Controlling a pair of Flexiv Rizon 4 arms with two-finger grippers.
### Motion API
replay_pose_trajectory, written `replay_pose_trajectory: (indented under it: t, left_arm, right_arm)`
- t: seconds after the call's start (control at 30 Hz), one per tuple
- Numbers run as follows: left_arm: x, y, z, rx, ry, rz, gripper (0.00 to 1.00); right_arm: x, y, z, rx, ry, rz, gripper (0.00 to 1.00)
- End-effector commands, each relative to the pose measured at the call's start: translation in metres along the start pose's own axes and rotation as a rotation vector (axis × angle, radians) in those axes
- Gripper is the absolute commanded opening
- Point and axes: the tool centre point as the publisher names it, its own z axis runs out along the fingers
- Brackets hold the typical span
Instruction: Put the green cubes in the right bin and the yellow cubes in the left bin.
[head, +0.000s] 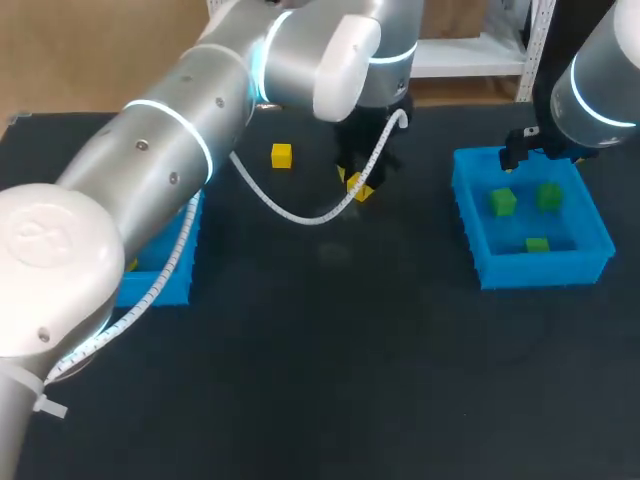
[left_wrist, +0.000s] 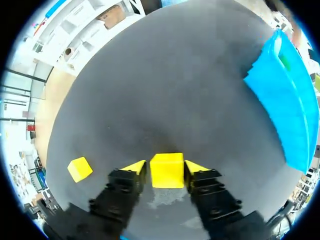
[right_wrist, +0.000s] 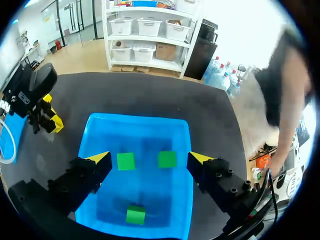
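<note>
L pincer (left_wrist: 166, 169): tips pressed on both sides of a yellow cube (left_wrist: 167, 172), pinching it low at the desk (left_wrist: 175, 75). Whether it's lifted yet, can't tell. 2nd yellow cube (left_wrist: 80, 169) lies loose near the outer side of one finger, not touching. L bin (head: 170, 285) is well back toward the arm's base, mostly hidden by the L arm.

R pincer (right_wrist: 150, 159): spread wide, holding nothing, over the R bin (right_wrist: 135, 120). Three green cubes (right_wrist: 125, 161) lie under it inside the bin, so the green part looks done.

Risks, imo:
- Grip is by the tips only, so the cube may pivot or slip out on a quick swing.
- White cable (head: 300, 212) sagging under the wrist could sweep the loose cube.
- Release w/ bin hidden could land the cube on the rim.
</note>
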Motion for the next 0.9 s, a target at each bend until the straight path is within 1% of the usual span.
replay_pose_trajectory:
  t: [0.03,0.1,0.23,0.3,0.43,0.5,0.57,0.7,0.8,0.9]
  left_arm:
    - [-0.008,0.002,-0.006,0.019,0.133,0.019,0.0]
    - [-0.007,0.003,-0.014,0.024,0.116,0.042,0.0]
    - [-0.003,0.013,-0.037,0.008,0.06,0.094,0.0]
    - [0.001,0.023,-0.049,-0.009,0.028,0.118,0.0]
    - [0.017,0.048,-0.069,-0.033,-0.019,0.122,0.0]
    - [0.029,0.063,-0.077,-0.036,-0.041,0.109,0.0]
    - [0.041,0.077,-0.083,-0.066,-0.061,0.118,0.0]
    - [0.072,0.102,-0.099,-0.09,-0.086,0.106,0.0]
    - [0.094,0.121,-0.108,-0.1,-0.094,0.059,0.0]
    - [0.118,0.14,-0.11,-0.115,-0.088,0.013,0.0]
  right_arm:
    - [0.001,0.0,0.0,0.002,-0.005,0.001,1.0]
    - [0.001,0.0,0.0,0.002,-0.005,0.001,1.0]
    - [0.001,0.0,0.0,0.002,-0.005,0.001,1.0]
    - [0.001,0.0,0.0,0.002,-0.005,0.001,1.0]
    - [0.001,0.0,0.0,0.002,-0.005,0.001,1.0]
    - [0.001,0.0,0.0,0.002,-0.005,0.001,1.0]
    - [0.001,0.0,0.0,0.002,-0.005,0.001,1.0]
    - [0.001,0.0,0.0,0.002,-0.005,0.001,1.0]
    - [0.001,0.0,0.0,0.002,-0.005,0.001,1.0]
    - [0.001,0.0,0.0,0.002,-0.005,0.001,1.0]
